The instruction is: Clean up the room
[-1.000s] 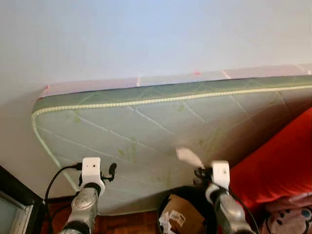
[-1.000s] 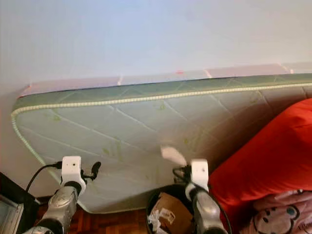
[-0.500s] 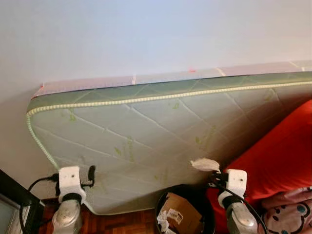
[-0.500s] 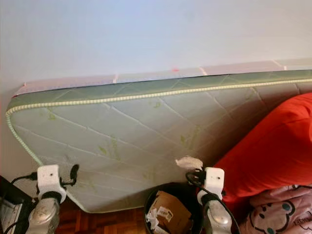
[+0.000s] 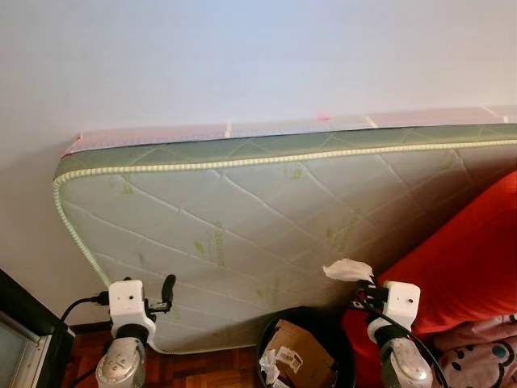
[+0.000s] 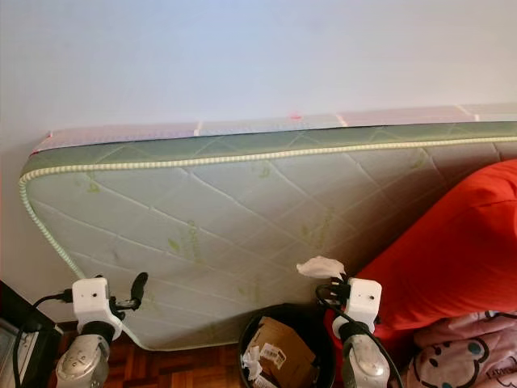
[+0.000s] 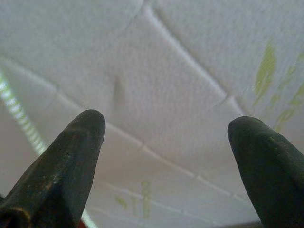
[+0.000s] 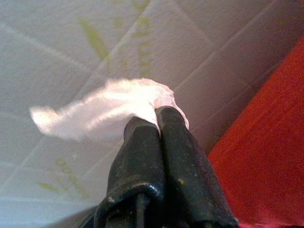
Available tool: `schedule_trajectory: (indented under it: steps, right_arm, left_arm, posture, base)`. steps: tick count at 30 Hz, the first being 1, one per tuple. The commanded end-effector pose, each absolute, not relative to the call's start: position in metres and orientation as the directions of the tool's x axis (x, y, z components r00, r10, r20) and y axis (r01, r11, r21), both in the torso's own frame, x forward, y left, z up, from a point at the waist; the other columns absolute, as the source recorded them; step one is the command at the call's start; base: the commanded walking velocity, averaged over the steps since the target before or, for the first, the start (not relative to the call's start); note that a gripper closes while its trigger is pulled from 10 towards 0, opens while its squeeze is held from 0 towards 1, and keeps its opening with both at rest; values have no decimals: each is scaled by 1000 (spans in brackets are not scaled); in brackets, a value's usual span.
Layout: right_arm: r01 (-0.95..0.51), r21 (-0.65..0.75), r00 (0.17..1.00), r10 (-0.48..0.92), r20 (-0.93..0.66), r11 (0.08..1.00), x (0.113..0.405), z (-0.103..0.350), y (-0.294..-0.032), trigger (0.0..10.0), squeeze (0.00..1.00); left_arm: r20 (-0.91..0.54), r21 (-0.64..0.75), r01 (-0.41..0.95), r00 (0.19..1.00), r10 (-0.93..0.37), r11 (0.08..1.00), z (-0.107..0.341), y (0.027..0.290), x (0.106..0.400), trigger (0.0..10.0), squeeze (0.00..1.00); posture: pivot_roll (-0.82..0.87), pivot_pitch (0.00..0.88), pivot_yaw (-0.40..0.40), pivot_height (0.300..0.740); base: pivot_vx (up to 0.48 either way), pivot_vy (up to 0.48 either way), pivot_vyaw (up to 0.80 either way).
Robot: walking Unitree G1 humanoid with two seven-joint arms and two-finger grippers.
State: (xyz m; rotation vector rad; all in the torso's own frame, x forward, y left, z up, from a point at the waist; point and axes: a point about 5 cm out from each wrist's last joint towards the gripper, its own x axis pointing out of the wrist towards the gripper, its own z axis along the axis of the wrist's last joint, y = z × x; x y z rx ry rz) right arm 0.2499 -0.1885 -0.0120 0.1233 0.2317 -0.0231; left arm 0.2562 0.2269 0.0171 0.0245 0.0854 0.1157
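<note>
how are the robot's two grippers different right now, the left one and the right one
The left gripper has its fingers spread wide apart and holds nothing; the right gripper has its fingers pressed together on a crumpled white tissue. The left gripper is raised in front of the quilted mattress, left of the black bin; the right gripper is near the bin, by the red bedding. Both are raised and point toward the mattress.

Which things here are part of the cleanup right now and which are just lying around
In the job: tissue, pinched in the right gripper; bin holding cardboard scraps.
Just there: mattress against the wall, red bedding, open left gripper.
</note>
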Motion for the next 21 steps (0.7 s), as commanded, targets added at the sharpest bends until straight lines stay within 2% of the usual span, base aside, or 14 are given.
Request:
schedule_trajectory:
  steps: [1, 3, 7, 8, 13, 21]
  right_arm:
    - [53, 112, 975, -27, -220, 992, 249, -10, -195, 10000, 0]
    - [79, 143, 973, -45, -226, 987, 249, -11, -194, 10000, 0]
    - [-4, 115, 976, 29, -214, 993, 248, -11, -184, 10000, 0]
    - [9, 108, 978, 14, -208, 994, 249, -10, -187, 10000, 0]
    - [102, 127, 974, -72, -216, 987, 250, -9, -197, 10000, 0]
    - [81, 116, 973, -53, -225, 990, 245, -12, -195, 10000, 0]
  left_arm:
    - [-77, 30, -107, 991, 109, 994, 20, 227, 258, 10000, 0]
    - [-77, 28, -103, 991, 105, 994, 21, 229, 258, 10000, 0]
    - [-41, 45, -4, 999, 6, 999, 31, 220, 264, 10000, 0]
    - [-34, 56, 50, 998, -48, 997, 33, 214, 266, 10000, 0]
    - [-15, 102, 156, 988, -155, 983, 38, 198, 271, 10000, 0]
    - [11, 88, 179, 984, -180, 980, 42, 189, 269, 10000, 0]
  posture:
    - [76, 0, -53, 726]
    - [74, 0, -42, 726]
    - [64, 0, -20, 726]
    - [65, 0, -20, 726]
    - [65, 0, -30, 726]
    - [77, 0, -54, 726]
  base:
    - [0, 0, 0]
    - [0, 0, 0]
    - [0, 0, 0]
    - [0, 0, 0]
    - [0, 0, 0]
    - [0, 0, 0]
